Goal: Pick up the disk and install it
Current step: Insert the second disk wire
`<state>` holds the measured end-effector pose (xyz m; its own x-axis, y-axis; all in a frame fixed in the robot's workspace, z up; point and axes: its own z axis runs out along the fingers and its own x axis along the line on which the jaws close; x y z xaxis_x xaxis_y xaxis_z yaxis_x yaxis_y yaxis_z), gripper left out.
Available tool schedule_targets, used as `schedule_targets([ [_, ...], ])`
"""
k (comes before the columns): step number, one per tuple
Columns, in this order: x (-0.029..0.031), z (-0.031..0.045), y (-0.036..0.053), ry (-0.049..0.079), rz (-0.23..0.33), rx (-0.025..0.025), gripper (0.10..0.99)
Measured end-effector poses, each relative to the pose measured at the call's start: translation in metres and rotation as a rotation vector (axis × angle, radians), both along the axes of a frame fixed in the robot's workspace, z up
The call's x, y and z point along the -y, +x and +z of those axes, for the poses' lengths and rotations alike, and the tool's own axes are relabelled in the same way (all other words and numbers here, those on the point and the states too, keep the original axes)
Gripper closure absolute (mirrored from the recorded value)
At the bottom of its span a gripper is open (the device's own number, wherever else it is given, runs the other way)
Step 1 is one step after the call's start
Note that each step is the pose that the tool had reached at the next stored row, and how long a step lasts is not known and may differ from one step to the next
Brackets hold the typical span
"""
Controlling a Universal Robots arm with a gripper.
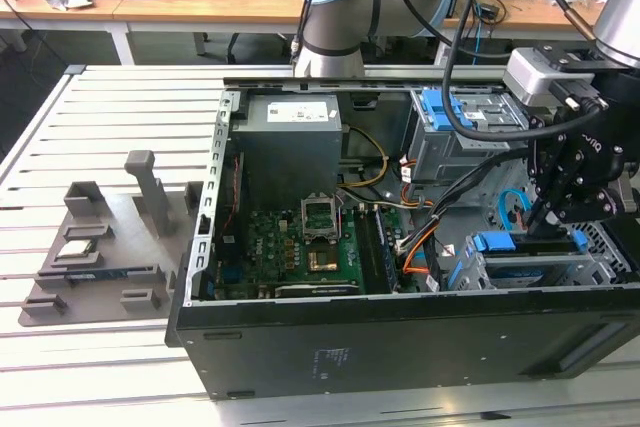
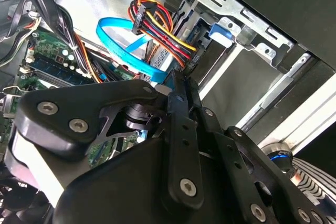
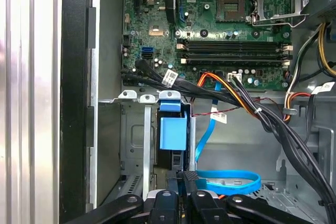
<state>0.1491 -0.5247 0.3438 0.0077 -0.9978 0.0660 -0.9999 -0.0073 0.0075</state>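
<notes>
Fingers of my gripper [image 3: 185, 176] are nearly closed over the drive cage [image 1: 590, 257] at the case's front corner. My disk [image 1: 530, 244] sits edge-up in that cage, blue bracket uppermost, long axis along the case's front wall. I judge it rigid, fairly heavy, smooth-sided, shock-sensitive; its blue bracket edges seem the safest hold.

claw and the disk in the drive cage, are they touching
Cannot tell. In the exterior view the claw sits right at the disk, but no view plainly shows contact or a gap.
</notes>
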Motion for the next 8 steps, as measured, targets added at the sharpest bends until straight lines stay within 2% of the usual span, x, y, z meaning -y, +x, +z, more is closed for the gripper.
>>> schedule_targets([
  [7, 0.0003, 0.0029, 0.0, 0.0, 0.0, 0.0001, 0.925],
  [8, 0.0011, 0.0021, 0.0004, 0.0, 0.0, -0.0015, 0.925],
])
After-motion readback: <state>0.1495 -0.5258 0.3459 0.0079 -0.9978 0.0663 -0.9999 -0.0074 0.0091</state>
